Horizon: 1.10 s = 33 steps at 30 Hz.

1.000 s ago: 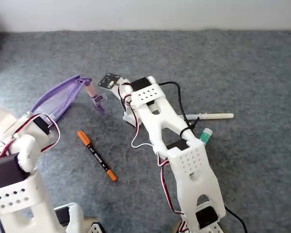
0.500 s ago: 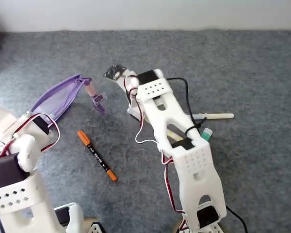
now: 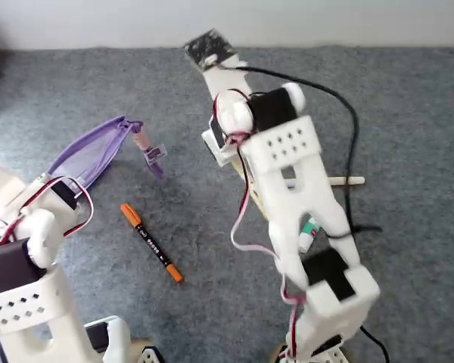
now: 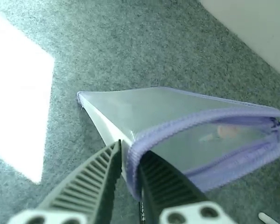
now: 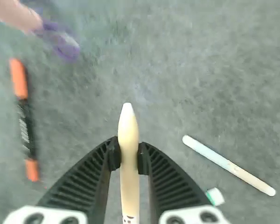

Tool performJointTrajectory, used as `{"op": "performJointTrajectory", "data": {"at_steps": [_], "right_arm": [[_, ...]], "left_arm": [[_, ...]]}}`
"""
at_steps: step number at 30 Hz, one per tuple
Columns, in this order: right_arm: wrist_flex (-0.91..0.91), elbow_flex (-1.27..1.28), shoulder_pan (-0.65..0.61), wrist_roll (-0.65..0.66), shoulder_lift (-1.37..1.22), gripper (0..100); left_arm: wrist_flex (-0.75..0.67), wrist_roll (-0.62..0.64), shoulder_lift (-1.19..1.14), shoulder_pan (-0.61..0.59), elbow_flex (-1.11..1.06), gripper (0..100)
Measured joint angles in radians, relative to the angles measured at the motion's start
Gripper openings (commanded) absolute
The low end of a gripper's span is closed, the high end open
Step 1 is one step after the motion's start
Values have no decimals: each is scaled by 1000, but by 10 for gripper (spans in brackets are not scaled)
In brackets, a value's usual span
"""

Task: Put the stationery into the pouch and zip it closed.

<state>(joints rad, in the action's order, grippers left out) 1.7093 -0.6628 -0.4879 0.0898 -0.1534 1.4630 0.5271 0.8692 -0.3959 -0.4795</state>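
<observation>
We note left gripper (image 4: 128,163) clenched on purple rim of pouch (image 4: 177,116), pouch mouth open. Pouch lies on grey carpet (image 3: 408,98). Pink item (image 3: 140,139) sticks out of mouth; we see faint pink shape through translucent wall. Right gripper (image 5: 128,156) grasps cream pen (image 5: 127,123), lifted off carpet. Outside pouch on carpet: orange marker (image 3: 151,243), white pen (image 5: 228,166), green-capped piece (image 5: 215,196).

One pouch (image 3: 91,151) and five pieces of stationery.
One orange marker (image 3: 151,242), one pink pen (image 3: 146,147) at upper left, one white pen (image 3: 346,180), one cream pen (image 5: 128,154), one teal-capped piece (image 3: 309,229) at centre right.
</observation>
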Motion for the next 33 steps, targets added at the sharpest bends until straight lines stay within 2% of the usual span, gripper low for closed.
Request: {"op": "performJointTrajectory", "data": {"at_steps": [4, 9, 16, 24, 33], "right_arm": [[-44, 0, -106, -144, 167, 8], [-241, 0, -264, -256, 295, 8], [-628, 28, -313, -272, 276, 8], [-951, 37, -322, -272, 98, 8], [-1034, 37, -361, -272, -38, 8]], "left_arm": [[0, 0, 0, 0, 0, 12], [0, 0, 0, 0, 0, 12], [0, 0, 0, 0, 0, 12], [0, 0, 0, 0, 0, 12], [0, 0, 0, 0, 0, 12]]}}
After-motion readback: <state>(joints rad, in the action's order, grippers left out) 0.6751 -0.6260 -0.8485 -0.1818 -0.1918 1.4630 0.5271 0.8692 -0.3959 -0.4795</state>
